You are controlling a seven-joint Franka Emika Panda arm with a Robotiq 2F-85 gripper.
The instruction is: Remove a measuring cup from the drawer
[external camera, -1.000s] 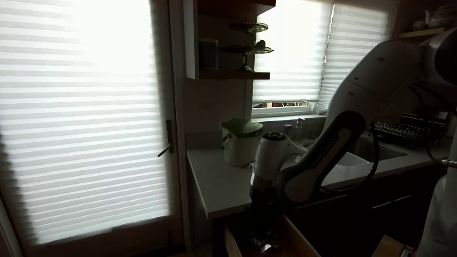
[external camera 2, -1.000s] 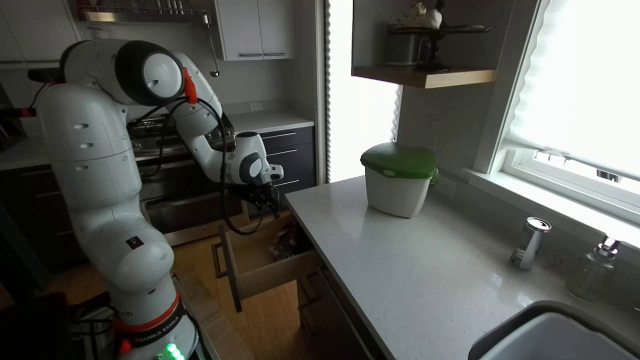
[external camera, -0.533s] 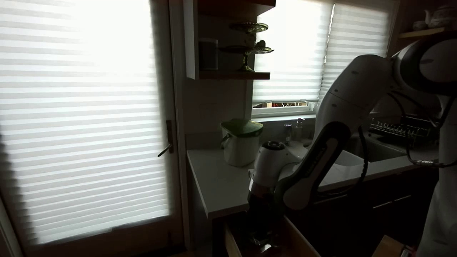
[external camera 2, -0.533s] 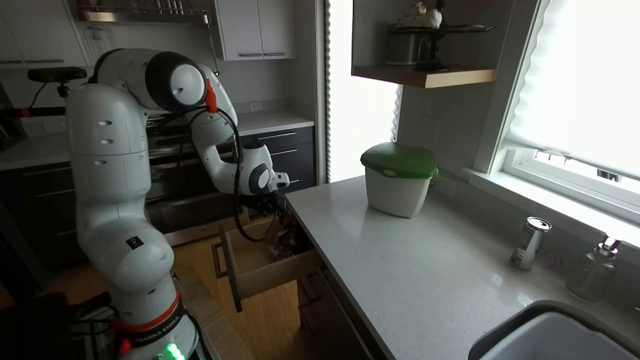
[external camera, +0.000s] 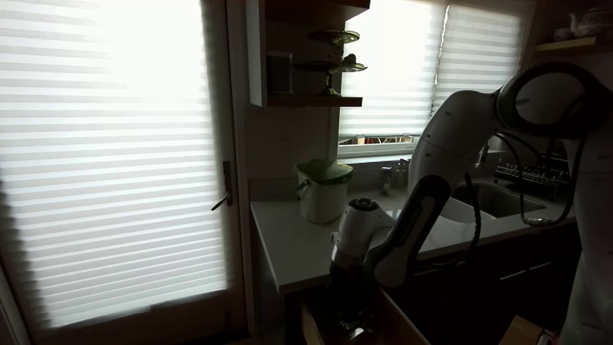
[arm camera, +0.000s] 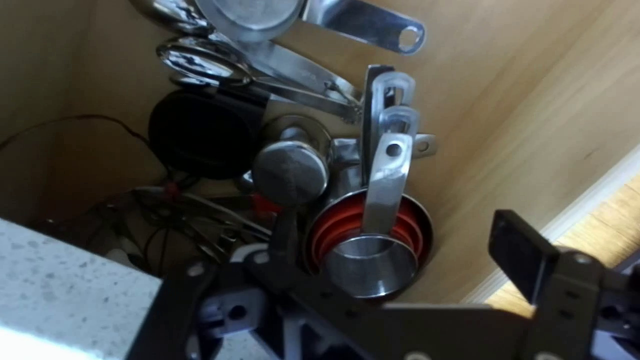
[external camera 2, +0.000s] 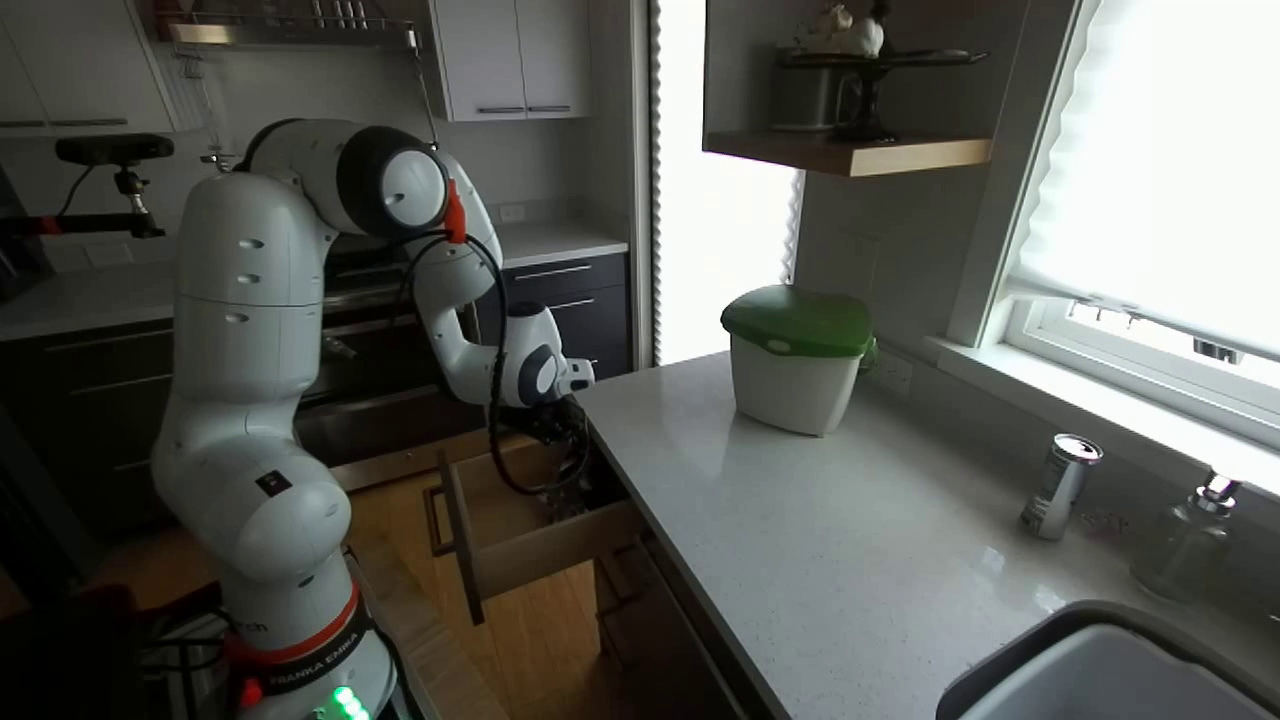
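The drawer (external camera 2: 560, 548) stands pulled out, its light wooden walls showing in both exterior views (external camera: 404, 320) and in the wrist view (arm camera: 530, 115). In the wrist view a small silver measuring cup (arm camera: 372, 270) sits nested in red cups (arm camera: 345, 217) inside a larger metal cup, handles pointing up the picture. Another metal measuring cup (arm camera: 367, 25) lies at the top. My gripper (arm camera: 400, 240) is open and empty, its fingers on either side of the nested cups; the left one overlaps their edge. Contact cannot be told. In an exterior view the gripper (external camera 2: 565, 435) is low over the drawer.
Metal spoons (arm camera: 200, 60), a black oval item (arm camera: 205, 132) and a round metal piece (arm camera: 290, 172) lie beside the cups. The counter (external camera 2: 800, 520) (arm camera: 65, 290) overhangs the drawer, its edge close to the gripper. A green-lidded bin (external camera 2: 795, 375) stands on it.
The arm has reached forward and down, bringing the gripper lower and closer to the counter side of the drawer. The drawer has not moved.
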